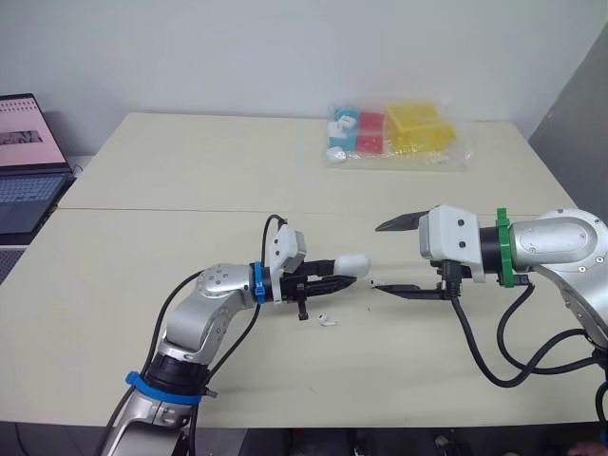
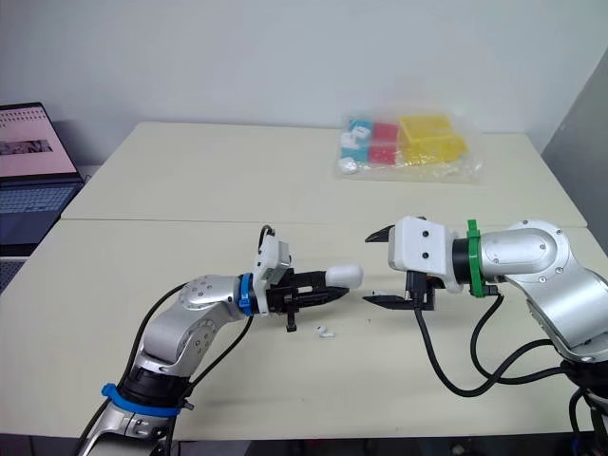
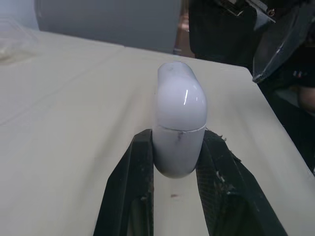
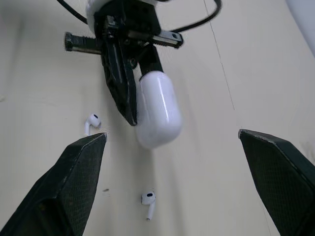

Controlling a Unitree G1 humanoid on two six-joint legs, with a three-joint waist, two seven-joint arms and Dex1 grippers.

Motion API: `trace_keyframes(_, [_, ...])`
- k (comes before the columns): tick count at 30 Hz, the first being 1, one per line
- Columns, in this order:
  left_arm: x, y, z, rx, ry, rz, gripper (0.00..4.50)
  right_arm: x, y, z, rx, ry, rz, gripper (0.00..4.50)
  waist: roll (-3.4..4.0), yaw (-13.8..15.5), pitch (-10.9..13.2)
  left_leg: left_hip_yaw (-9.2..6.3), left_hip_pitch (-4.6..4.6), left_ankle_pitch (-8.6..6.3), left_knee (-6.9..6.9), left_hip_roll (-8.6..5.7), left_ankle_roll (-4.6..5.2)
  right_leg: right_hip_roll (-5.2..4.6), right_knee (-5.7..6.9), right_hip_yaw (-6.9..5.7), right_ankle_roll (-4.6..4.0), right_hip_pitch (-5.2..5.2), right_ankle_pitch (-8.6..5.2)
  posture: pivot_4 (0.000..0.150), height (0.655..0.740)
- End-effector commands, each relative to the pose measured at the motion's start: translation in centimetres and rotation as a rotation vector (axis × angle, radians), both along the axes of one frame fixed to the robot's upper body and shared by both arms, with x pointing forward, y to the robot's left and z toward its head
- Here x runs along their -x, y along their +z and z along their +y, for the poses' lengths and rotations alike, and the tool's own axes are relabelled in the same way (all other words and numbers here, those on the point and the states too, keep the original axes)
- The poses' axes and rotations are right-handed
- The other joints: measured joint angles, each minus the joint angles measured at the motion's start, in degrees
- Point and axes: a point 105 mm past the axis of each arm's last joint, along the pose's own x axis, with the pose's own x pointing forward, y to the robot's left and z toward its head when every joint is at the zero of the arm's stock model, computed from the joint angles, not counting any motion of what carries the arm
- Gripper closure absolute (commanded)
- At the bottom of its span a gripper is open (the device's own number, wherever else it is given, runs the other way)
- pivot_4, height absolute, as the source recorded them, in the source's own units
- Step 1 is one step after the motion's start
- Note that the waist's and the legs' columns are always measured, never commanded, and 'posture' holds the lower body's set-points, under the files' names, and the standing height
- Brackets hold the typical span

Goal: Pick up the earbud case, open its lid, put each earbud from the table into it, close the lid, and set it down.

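The left tool (image 1: 337, 279) is clenched on the base of the earbud case (image 1: 351, 265), holding it above the tabletop (image 1: 190, 190) with the lid shut. The case's long axis points lid-first at the right tool (image 1: 391, 256), which gapes wide, near but apart. One earbud (image 4: 92, 122) and a second earbud (image 4: 148, 201) lie beneath.

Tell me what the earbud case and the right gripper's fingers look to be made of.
The earbud case: likely glossy white plastic; a sharp light streak runs across its lid. The right gripper's fingers: matte black, probably plastic or rubber-faced; a fine crosshatch texture shows.
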Motion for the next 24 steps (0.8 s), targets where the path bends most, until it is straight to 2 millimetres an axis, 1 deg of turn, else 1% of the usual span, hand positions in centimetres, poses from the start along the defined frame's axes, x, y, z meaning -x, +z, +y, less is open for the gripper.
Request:
trace_keyframes(1, [0.3, 1.1, -0.2, 0.035, -0.015, -0.059, 3.7, 0.0, 0.9, 0.6, -0.032, -0.007, -0.065, 0.0, 0.0, 0.0, 0.0, -0.03, 0.01, 0.02, 0.01, 0.0, 0.01, 0.01, 0.0, -0.02, 0.11, 0.02, -0.06, 0.15, 0.74])
trace_keyframes(5, [0.6, 1.6, -0.8, 0.036, -0.046, -0.098, 3.7, -0.9, -0.1, 1.4, -0.035, -0.021, -0.067, 0.0, 0.0, 0.0, 0.0, -0.02, 0.07, 0.05, 0.03, 0.01, 0.04, 0.03, 0.04, 0.0, 0.08, 0.04, -0.05, 0.15, 0.74])
trace_keyframes(10, [0.8, 1.6, -1.0, 0.026, -0.056, -0.111, 3.7, -1.5, -0.4, 1.8, -0.033, -0.018, -0.063, 0.0, 0.0, 0.0, 0.0, 0.0, 0.0, 0.05, 0.03, -0.01, 0.04, 0.03, 0.0, 0.01, 0.09, 0.03, -0.05, 0.15, 0.74])
trace_keyframes(12, [1.0, 1.5, -1.1, 0.016, -0.069, -0.116, 3.7, -1.7, -0.4, 2.0, -0.039, -0.021, -0.068, 0.0, 0.0, 0.0, 0.0, 0.0, 0.0, 0.05, 0.02, 0.0, 0.04, 0.03, -0.02, 0.01, 0.01, 0.02, -0.01, 0.15, 0.74])
trace_keyframes(16, [1.4, 1.2, -1.1, -0.015, -0.079, -0.136, 3.7, -2.2, 0.4, 2.4, -0.074, -0.031, -0.066, 0.0, 0.0, 0.0, 0.0, -0.03, -0.01, 0.05, -0.01, 0.01, 0.04, 0.04, -0.03, -0.02, -0.12, 0.01, 0.06, 0.15, 0.74])
trace_keyframes(24, [1.5, 0.8, -1.2, -0.049, -0.093, -0.165, 3.7, -2.2, 1.4, 2.3, -0.101, -0.043, -0.046, 0.0, 0.0, 0.0, 0.0, -0.04, -0.02, 0.05, 0.0, 0.0, 0.04, 0.04, -0.02, -0.03, -0.12, 0.01, 0.06, 0.15, 0.74])
